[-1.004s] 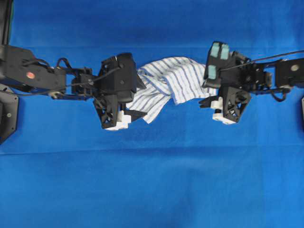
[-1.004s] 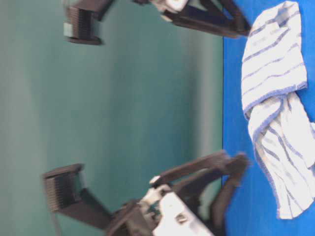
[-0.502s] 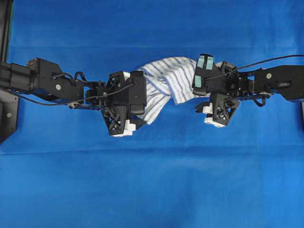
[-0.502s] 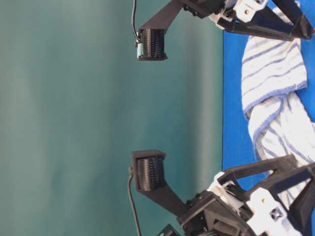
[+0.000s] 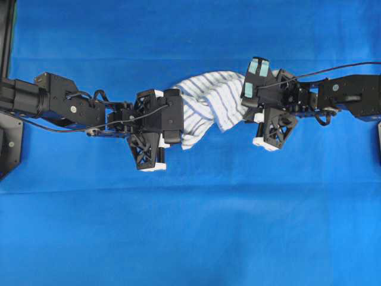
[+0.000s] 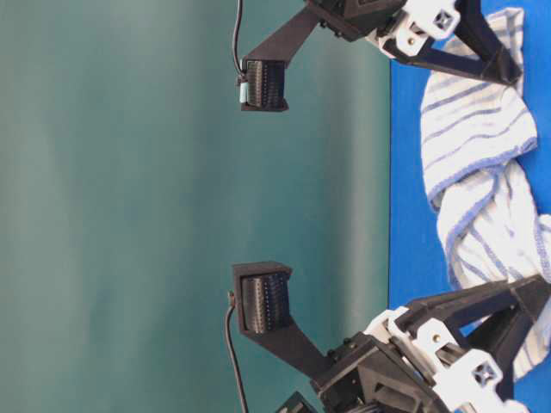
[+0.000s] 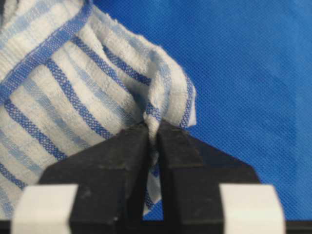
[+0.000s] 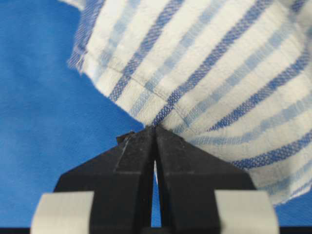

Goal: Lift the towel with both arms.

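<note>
Here, a small soft white towel with thin blue-grey stripes and a hemmed edge [image 5: 205, 104] lies bunched and twisted on a plain bright blue sheet [image 5: 190, 226], stretched between two black robot arms. The left black two-finger gripper [image 7: 152, 130] has its pointed jaws pressed nearly together on a pinched fold of the cloth, which runs down into the narrow gap between them. The right black two-finger gripper [image 8: 155, 130] is likewise clamped on the towel's hemmed edge, its tips meeting at the fabric. In the overhead view the left gripper [image 5: 172, 122] covers one end of the towel and the right gripper [image 5: 253, 113] the other. Behind the sheet stands a flat teal wall [image 6: 172, 172].
</note>
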Available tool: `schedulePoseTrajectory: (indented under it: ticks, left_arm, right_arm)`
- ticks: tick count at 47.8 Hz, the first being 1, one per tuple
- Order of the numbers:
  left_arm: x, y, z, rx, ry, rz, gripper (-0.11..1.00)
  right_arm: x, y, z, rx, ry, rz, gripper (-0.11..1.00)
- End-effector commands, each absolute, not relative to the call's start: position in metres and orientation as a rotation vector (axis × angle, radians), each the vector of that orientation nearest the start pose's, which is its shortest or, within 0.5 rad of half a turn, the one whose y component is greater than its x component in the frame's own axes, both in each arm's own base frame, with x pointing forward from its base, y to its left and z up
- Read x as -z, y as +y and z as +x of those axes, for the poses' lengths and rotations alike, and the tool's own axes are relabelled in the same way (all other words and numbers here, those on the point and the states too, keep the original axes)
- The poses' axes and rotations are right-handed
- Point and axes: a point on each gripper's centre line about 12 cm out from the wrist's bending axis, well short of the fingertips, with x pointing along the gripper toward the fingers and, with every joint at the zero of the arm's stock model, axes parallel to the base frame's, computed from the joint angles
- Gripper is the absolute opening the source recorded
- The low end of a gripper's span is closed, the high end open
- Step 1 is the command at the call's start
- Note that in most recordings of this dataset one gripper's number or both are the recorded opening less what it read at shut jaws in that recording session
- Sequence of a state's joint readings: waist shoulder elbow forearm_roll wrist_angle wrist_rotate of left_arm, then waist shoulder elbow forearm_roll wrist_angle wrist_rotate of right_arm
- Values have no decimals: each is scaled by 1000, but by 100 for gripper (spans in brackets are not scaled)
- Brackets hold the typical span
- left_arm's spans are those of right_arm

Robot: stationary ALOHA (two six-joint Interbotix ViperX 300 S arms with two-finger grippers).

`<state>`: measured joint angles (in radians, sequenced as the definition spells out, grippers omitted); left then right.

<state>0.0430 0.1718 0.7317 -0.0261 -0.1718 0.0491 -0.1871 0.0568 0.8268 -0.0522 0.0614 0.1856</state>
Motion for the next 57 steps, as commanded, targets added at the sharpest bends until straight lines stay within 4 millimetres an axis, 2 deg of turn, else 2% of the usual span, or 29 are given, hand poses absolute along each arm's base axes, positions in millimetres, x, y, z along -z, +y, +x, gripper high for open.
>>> schedulePoseTrajectory:
  ticks: [1, 9, 13, 29, 43, 48, 57]
  left_arm:
    - [-107, 18, 385, -40, 706, 9, 1]
    - [-118, 19, 383, -40, 700, 10, 1]
    - [-132, 18, 380, -40, 694, 8, 1]
    - [-217, 18, 358, -38, 600, 13, 1]
    - [-289, 26, 334, -64, 488, 9, 1]
    - [-317, 28, 324, -74, 443, 10, 1]
    - [-356, 32, 310, -90, 378, 13, 1]
  right_arm:
    - [-101, -66, 333, 243, 905, 209, -1]
    - [-106, -66, 334, 249, 891, 221, -1]
    - [-120, -65, 337, 247, 859, 226, -1]
    - [-212, -58, 328, 228, 691, 211, -1]
    - [-289, -57, 318, 226, 581, 192, -1]
    - [-313, -57, 316, 227, 556, 177, -1]
    - [-357, -59, 313, 237, 508, 138, -1]
